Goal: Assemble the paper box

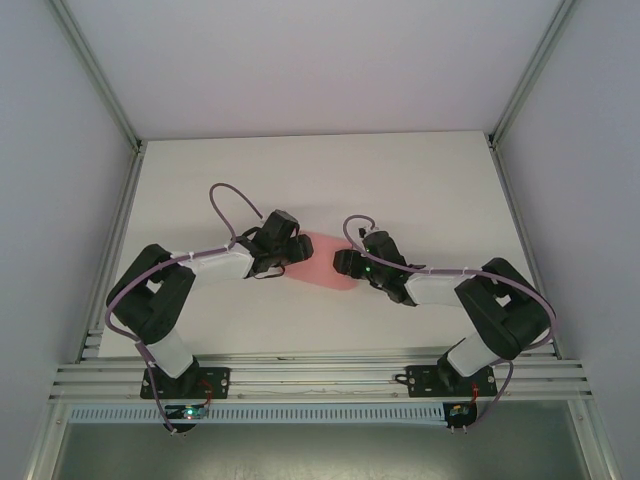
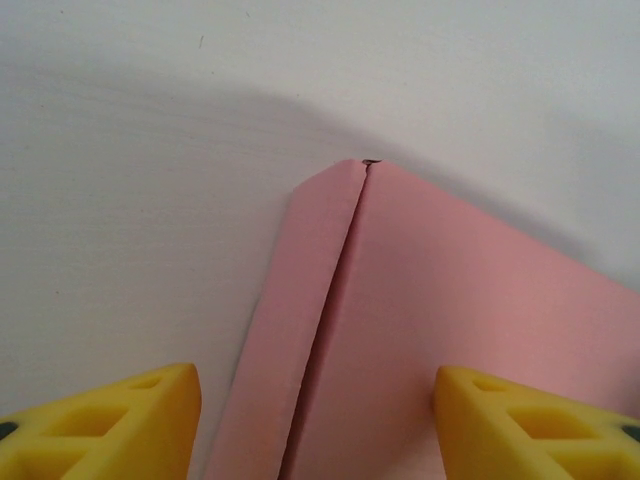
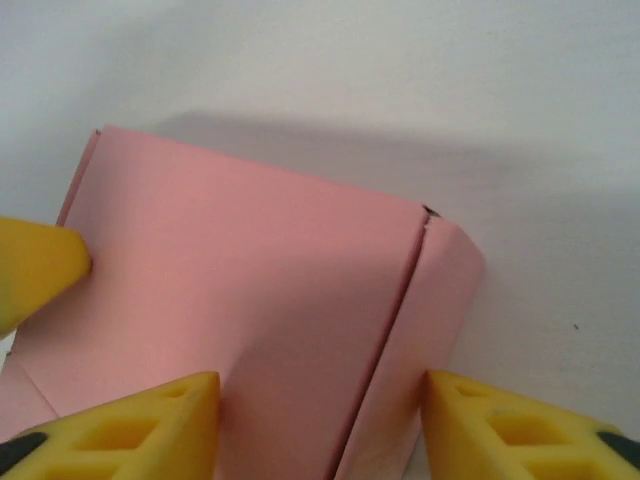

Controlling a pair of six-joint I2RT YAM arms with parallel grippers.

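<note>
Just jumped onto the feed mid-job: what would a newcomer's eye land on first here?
The pink paper box at the middle of the white table, with the black left arm and right arm reaching in from either side. Up close, the yellow fingers of the left pincer and the right pincer stand apart over its creased side flaps.

From above, left jaws and right jaws hide both ends of the paper box (image 1: pixel 323 264).
</note>
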